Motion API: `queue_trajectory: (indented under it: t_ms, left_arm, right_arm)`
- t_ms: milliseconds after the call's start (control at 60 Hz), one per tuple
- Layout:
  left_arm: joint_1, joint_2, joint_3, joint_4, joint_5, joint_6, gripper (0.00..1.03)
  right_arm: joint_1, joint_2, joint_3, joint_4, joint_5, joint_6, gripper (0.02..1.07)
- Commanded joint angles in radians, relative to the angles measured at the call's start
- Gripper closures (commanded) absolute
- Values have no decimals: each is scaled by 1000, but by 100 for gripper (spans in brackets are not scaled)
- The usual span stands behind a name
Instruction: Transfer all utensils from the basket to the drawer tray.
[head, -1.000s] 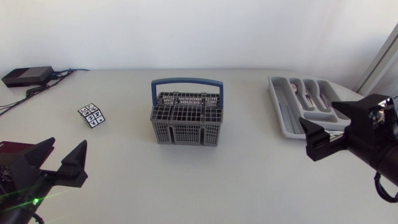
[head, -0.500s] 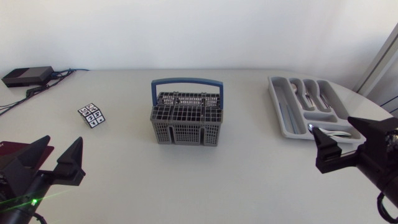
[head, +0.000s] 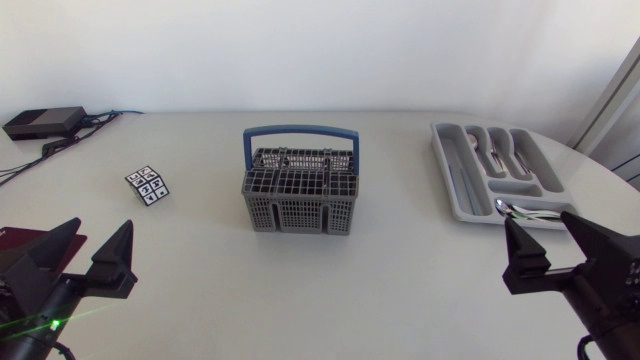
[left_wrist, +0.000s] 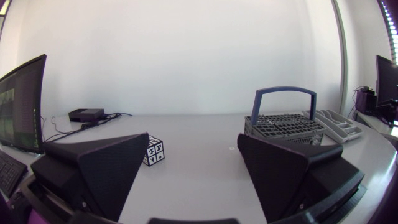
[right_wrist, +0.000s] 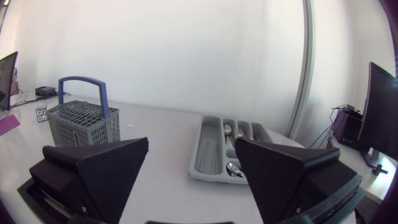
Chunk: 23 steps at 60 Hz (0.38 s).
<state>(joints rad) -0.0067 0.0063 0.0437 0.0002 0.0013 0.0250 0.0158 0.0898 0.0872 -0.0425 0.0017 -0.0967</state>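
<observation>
A grey mesh basket (head: 299, 193) with a blue handle stands mid-table; no utensil shows inside it from above. It also appears in the left wrist view as the basket (left_wrist: 285, 126) and in the right wrist view as the basket (right_wrist: 84, 121). The grey drawer tray (head: 462, 200) at the right holds utensils in its compartments, with spoons in the front one (head: 520, 210); the tray (right_wrist: 208, 155) lies ahead of my right gripper. My left gripper (head: 85, 248) is raised at the front left, open and empty. My right gripper (head: 555, 243) is at the front right, open and empty.
A small black-and-white marker cube (head: 148, 185) sits left of the basket, seen again as the cube (left_wrist: 153, 150). A black box (head: 44, 122) with cables lies at the back left corner. The table's right edge curves near the tray.
My right arm has drawn back from the tray toward the front right edge, its gripper open and empty. My left gripper stayed in place.
</observation>
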Motion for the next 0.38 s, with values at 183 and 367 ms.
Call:
queue_trajectory:
  t_ms: [183,367]
  left_arm:
    - [7,-6,-44,0,-1,-25,4]
    - [7,-6,-44,0,-1,-25,4]
  right_arm:
    - [-16,-90,-87,43,-2,97,7]
    - [-16,-90,-87,43,-2,97,7]
